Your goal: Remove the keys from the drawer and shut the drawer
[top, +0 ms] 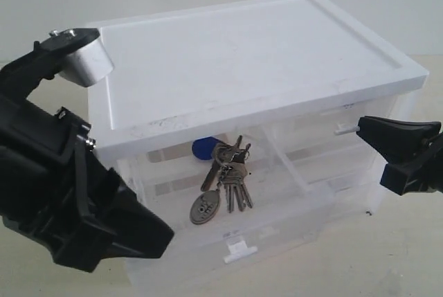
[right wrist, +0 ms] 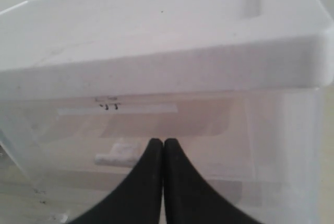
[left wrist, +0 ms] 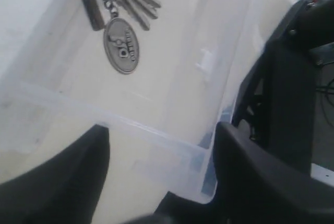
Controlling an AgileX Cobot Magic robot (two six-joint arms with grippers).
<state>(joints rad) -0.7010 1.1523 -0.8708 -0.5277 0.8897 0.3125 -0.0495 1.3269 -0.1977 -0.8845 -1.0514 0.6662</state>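
Left tool (left wrist: 163, 130) sits nearest on my feed, half open. Its black fingers (left wrist: 261, 182) are partly spread with the clear rim of the drawer (top: 284, 187) running between them, and it holds nothing. That drawer is pulled out of the left half of the white cabinet (top: 242, 55), which stands on the beige desk (top: 394, 255). I see the keys (top: 227, 176) lying on the drawer floor, apart from both tools. The oval metal tag (top: 204, 208) lies toward the front and the blue fob (top: 203, 147) sits back under the cabinet's top. Further right, my right tool (right wrist: 164, 144) is clenched on nothing, tips pressed together. It is just beside the white tab (right wrist: 117, 153) of the closed half-width drawer (top: 311, 146). I cannot tell whether they touch.
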